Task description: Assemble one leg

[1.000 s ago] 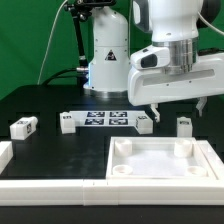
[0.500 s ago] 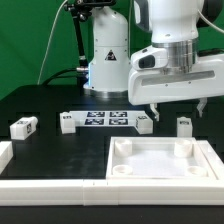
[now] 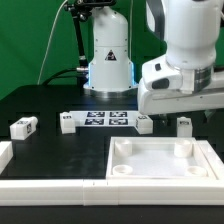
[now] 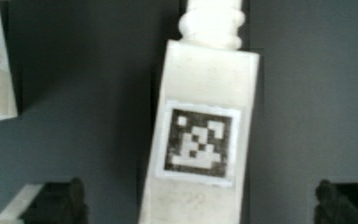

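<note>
The leg [image 3: 184, 124] is a small white block with a tag, lying on the black table at the exterior view's right, just behind the white tray [image 3: 163, 178]. My gripper [image 3: 185, 114] hangs right above it. In the wrist view the leg [image 4: 202, 110] lies lengthwise between my two dark fingertips [image 4: 51, 205], which stand wide apart and clear of it. My gripper [image 4: 202, 205] is open and empty.
The marker board [image 3: 105, 119] lies mid-table. Three more small white legs lie by it: one [image 3: 144, 122], another [image 3: 66, 122], and a third at far left [image 3: 22, 126]. A white rail [image 3: 40, 186] runs along the front. The robot base [image 3: 108, 60] is behind.
My gripper has moved toward the exterior view's right and down, from beside the marker board's end to above the rightmost leg. The parts have not moved.
</note>
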`<action>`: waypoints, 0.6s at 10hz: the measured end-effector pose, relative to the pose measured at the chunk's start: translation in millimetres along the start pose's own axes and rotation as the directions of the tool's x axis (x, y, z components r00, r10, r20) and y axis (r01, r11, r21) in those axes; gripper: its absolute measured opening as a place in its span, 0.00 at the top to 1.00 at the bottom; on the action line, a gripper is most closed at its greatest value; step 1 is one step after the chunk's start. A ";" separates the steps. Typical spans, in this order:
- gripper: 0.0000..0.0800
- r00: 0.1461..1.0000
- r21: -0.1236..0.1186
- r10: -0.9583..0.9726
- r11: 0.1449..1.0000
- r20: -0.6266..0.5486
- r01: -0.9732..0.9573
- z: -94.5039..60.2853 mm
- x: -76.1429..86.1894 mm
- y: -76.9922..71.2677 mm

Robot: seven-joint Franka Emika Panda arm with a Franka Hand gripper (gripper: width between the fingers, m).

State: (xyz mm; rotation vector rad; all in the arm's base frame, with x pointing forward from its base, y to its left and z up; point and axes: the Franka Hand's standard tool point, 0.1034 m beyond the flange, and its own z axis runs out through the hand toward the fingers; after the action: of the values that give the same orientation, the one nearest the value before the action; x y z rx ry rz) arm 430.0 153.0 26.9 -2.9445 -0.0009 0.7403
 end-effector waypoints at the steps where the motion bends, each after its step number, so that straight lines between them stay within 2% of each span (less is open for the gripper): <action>1: 0.19 0.995 -0.004 0.010 1.000 0.101 -0.010 0.7 -2.3 -0.6; 3: 0.19 0.953 -0.034 0.096 0.995 0.288 -0.090 5.7 -4.5 4.9; 4: 0.19 0.939 -0.041 0.110 0.994 0.326 -0.102 7.6 -3.4 9.7; 5: 0.19 0.902 -0.054 0.122 0.992 0.414 -0.110 10.9 -12.0 16.4; 6: 0.19 0.908 -0.049 0.124 0.992 0.401 -0.114 17.4 -3.6 16.6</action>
State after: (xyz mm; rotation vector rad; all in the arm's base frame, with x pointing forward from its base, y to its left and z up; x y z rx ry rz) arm 418.2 138.1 11.7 -2.7720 0.1391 1.3623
